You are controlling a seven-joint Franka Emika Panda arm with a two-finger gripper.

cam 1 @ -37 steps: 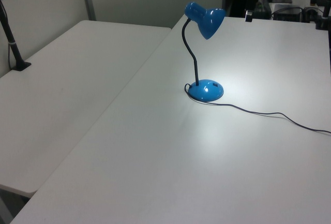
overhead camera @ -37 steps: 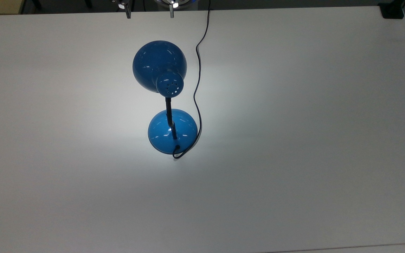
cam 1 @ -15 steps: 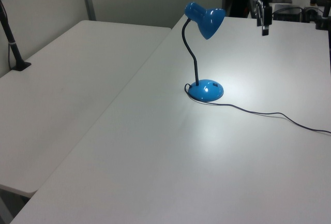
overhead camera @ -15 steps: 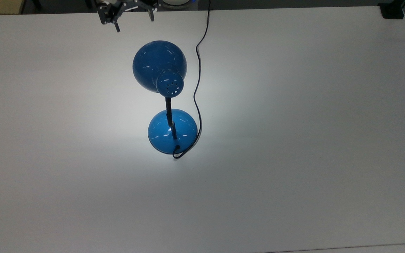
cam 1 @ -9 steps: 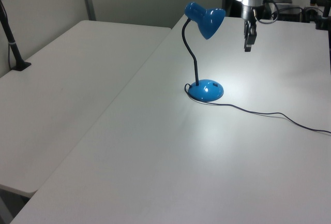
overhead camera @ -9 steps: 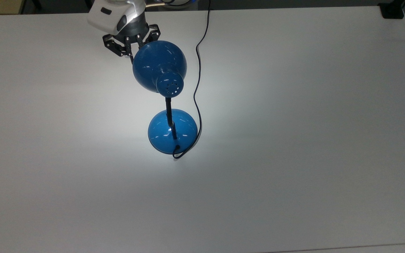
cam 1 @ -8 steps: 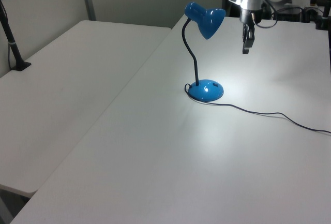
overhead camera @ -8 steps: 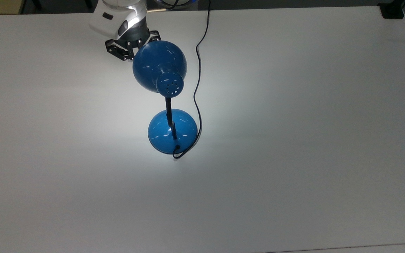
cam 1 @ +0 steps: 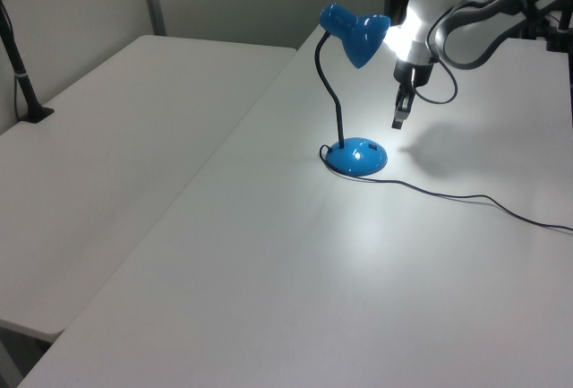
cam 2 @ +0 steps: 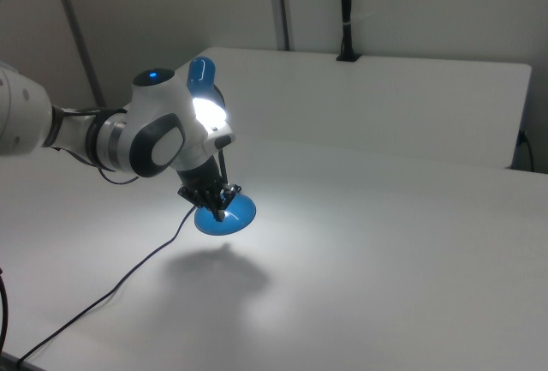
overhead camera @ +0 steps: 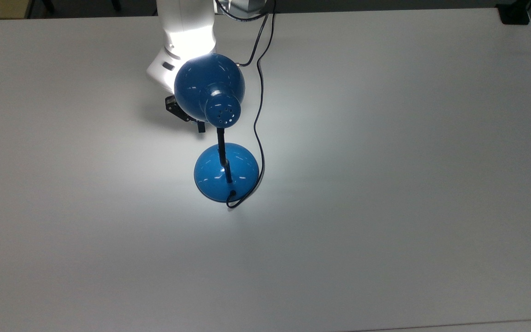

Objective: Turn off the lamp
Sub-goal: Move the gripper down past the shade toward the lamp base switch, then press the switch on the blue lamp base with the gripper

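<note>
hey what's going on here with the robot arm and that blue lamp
A robot arm is reaching in toward a blue desk lamp that stands on a white table. The lamp is lit, throwing a bright patch on the table around its base. The gripper points down and hangs in the air beside the shade, off to one side of the base, touching nothing. The lamp's black cord trails off across the table.

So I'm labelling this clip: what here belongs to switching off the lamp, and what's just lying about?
Belongs to the job:
- glossy blue metal desk lamp, lit, with black cord
- gripper near its base

Just there:
- white table
- second white table
- black post
</note>
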